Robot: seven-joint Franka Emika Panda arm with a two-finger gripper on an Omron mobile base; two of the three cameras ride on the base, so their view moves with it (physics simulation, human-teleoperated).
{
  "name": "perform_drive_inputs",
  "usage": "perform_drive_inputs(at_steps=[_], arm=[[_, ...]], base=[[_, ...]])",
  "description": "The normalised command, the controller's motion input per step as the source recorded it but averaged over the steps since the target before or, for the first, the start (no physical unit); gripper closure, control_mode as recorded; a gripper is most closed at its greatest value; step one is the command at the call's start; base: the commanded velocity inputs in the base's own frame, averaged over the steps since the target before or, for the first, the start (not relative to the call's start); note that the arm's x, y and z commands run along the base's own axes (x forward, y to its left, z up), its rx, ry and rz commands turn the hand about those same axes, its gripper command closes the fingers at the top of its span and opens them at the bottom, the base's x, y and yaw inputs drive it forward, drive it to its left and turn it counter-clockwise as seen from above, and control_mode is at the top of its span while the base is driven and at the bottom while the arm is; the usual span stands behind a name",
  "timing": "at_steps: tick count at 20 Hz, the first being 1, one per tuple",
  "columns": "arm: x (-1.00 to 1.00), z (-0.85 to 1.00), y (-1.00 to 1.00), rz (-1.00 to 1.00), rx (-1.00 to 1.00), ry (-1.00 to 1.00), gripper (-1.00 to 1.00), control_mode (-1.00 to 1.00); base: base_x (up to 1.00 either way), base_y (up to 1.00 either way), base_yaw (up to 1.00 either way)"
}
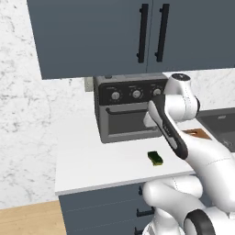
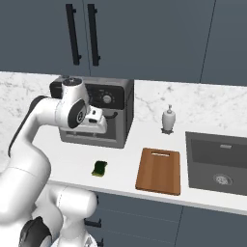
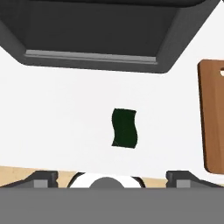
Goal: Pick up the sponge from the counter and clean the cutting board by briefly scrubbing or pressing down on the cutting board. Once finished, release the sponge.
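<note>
in the hand view the gripper (image 3: 112,177) stands wide open with nothing between its jaws, one dark finger tip (image 3: 41,178) at the lower left and the other at the lower right. the sponge (image 3: 124,127) lies dark side up just above and between them, near the middle of the frame, flat on the white counter (image 3: 57,118) and apart from both tips. the toaster oven (image 3: 100,33) spans the top of the frame, and the cutting board (image 3: 213,118) runs down the right edge, well apart from the sponge.

in the left base view the toaster oven (image 1: 131,108) sits at centre with three knobs on its front, the sponge (image 1: 156,158) lies below it on the counter (image 1: 92,160), and a sliver of the cutting board (image 1: 198,133) shows at right behind the arm.

in the right base view, from left to right: the toaster oven (image 2: 103,118), the sponge (image 2: 100,168) near the counter's (image 2: 125,159) front edge, the cutting board (image 2: 159,170) just right of it but not touching, a soap dispenser (image 2: 168,118) by the wall, and the sink (image 2: 219,161).

counted: one sponge, one cutting board, one toaster oven, one soap dispenser, one sink.
</note>
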Motion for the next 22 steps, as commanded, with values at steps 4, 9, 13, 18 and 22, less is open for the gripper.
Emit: perform_drive_inputs(at_steps=[4,9,13,18,22], arm=[[-0.03,-0.54,-0.37,0.00,-0.04,0.00,-1.00,-1.00],[-0.13,-0.27,-0.26,0.00,0.04,0.00,-1.00,-1.00],[-0.31,-0.18,-0.03,0.00,0.17,0.00,-1.00,-1.00],[-0.15,-0.29,0.02,0.00,0.06,0.00,-1.00,-1.00],[0.00,-0.31,0.03,0.00,0.00,0.12,-1.00,-1.00]], base=[[0.00,0.00,0.00],[0.00,0.00,0.00],[0.00,0.00,0.00],[0.00,0.00,0.00],[0.00,0.00,0.00]])
